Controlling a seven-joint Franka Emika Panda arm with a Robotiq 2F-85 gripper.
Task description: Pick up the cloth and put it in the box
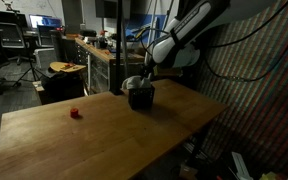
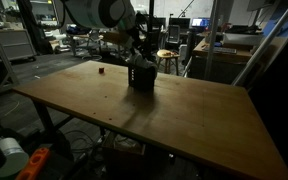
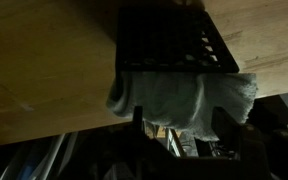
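The Robotiq gripper [image 3: 181, 120] straddles the light grey-white soft towel cloth [image 3: 174, 95] with its jaws apart; I cannot tell whether they pinch it. The cloth bulges just ahead of the fingertips, spilling over the rim of the small black mesh-sided cube box [image 3: 169, 40] beyond. Pulling away could snag the cloth and drag it out, or tip the box.

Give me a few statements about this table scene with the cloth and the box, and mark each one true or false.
1. The box is black with mesh sides. True.
2. The red object sits inside the box. False: it lies on the table, apart from the box.
3. The cloth lies spread flat, far from the box. False: the wrist view shows it bunched right at the box.
4. The tool hangs close above the box. True.
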